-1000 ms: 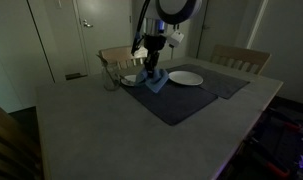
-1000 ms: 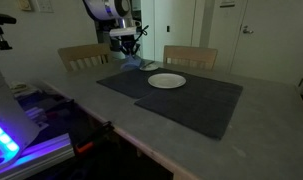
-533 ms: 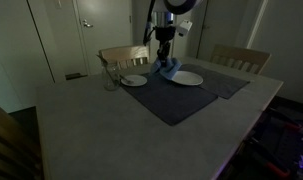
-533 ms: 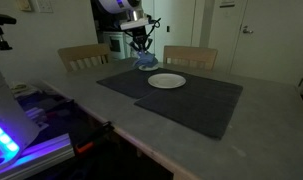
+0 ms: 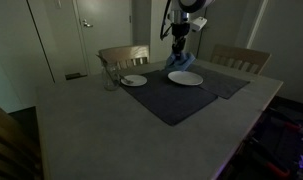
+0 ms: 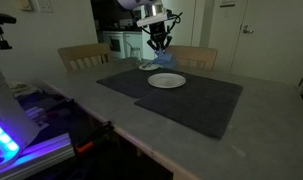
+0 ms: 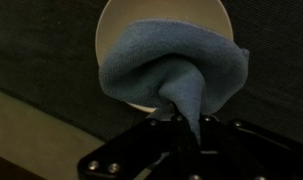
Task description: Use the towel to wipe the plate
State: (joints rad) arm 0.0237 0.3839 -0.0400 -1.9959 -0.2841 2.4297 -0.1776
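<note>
The light-blue towel (image 7: pixel 171 68) hangs bunched from my gripper (image 7: pixel 184 122), which is shut on a pinched fold of it. In the wrist view the towel drapes in front of the round white plate (image 7: pixel 161 12) and hides its lower half. In both exterior views the gripper (image 5: pixel 178 50) (image 6: pixel 158 45) hovers above the table, and the towel (image 5: pixel 184 63) (image 6: pixel 163 59) dangles just over the far edge of the plate (image 5: pixel 186 79) (image 6: pixel 168 82). I cannot tell whether the cloth touches the plate.
The plate rests on dark grey placemats (image 5: pixel 176 103) (image 6: pixel 186 100). A smaller white dish (image 5: pixel 134 80) and a glass (image 5: pixel 110 80) stand beside it. Wooden chairs (image 5: pixel 241 58) (image 6: pixel 83 55) line the table's far side.
The gripper has carried the towel sideways from beside the small dish to above the plate, staying shut on it throughout.
</note>
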